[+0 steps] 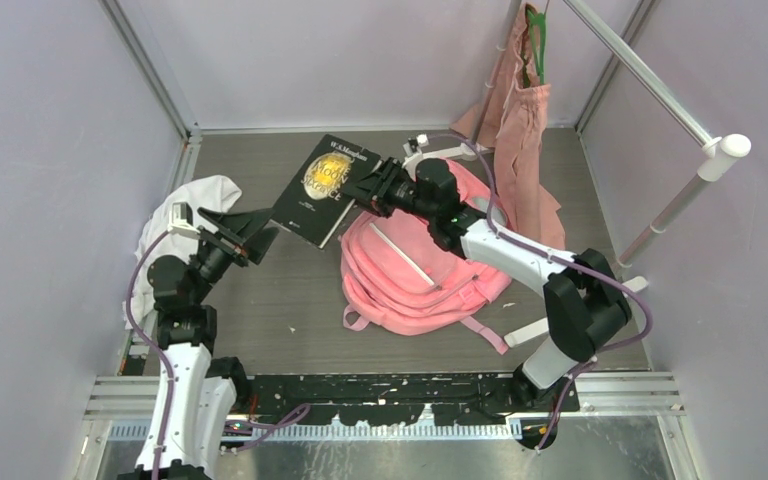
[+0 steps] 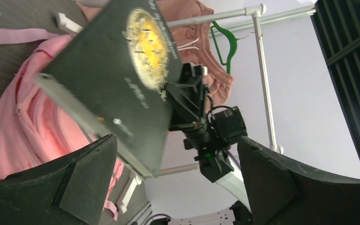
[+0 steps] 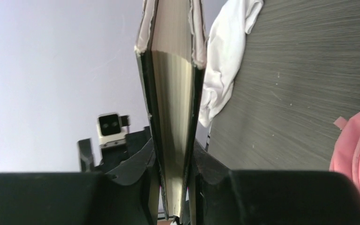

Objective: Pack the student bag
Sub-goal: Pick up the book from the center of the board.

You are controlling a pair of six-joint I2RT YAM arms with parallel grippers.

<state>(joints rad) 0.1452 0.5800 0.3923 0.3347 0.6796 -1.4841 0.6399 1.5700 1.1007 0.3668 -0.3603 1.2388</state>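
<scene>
The student bag [image 1: 410, 280] lies on my grey worktop [image 1: 290, 300], with lilac walls [image 1: 60, 150] around. My right fingers [image 1: 368, 190] grasp the black book [image 1: 320, 190]; my left fingers [image 1: 243, 228] stand released.

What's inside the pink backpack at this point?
No contents show; the backpack hides its inside under its own fabric. The book is outside it, gripped by the right gripper above the table.

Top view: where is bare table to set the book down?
Bare: the strip between the left gripper and the bag, down to the near edge; the rear-left corner behind the white cloth. Crowded: rear right, around the bag and tote.
</scene>
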